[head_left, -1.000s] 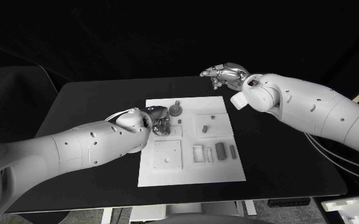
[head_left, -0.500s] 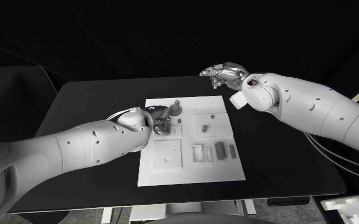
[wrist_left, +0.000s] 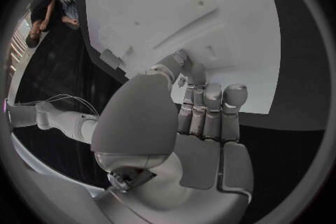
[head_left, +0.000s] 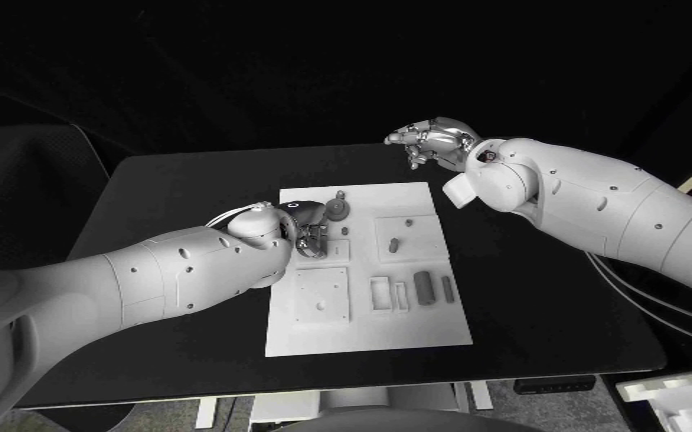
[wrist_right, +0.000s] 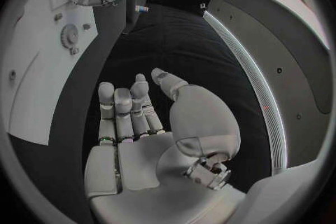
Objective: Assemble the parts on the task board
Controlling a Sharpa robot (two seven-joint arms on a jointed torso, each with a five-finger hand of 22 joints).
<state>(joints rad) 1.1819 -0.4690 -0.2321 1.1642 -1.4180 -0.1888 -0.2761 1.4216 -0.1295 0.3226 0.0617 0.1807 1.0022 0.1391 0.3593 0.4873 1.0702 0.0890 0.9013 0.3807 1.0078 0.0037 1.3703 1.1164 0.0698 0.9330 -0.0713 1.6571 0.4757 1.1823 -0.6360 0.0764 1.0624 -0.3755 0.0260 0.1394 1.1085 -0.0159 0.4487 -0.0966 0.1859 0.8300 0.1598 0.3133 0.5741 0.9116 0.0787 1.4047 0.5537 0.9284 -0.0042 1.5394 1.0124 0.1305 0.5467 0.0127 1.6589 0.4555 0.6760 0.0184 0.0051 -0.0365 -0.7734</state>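
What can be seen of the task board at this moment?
The task board is a flat white rectangular plate lying in the middle of the black table. Its surface carries raised square blocks and shallow recesses, with small grey parts lying on it. The left hand is over its far-left area; contact cannot be told.

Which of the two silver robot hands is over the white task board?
The left hand; the right hand is beyond the white task board's far edge.
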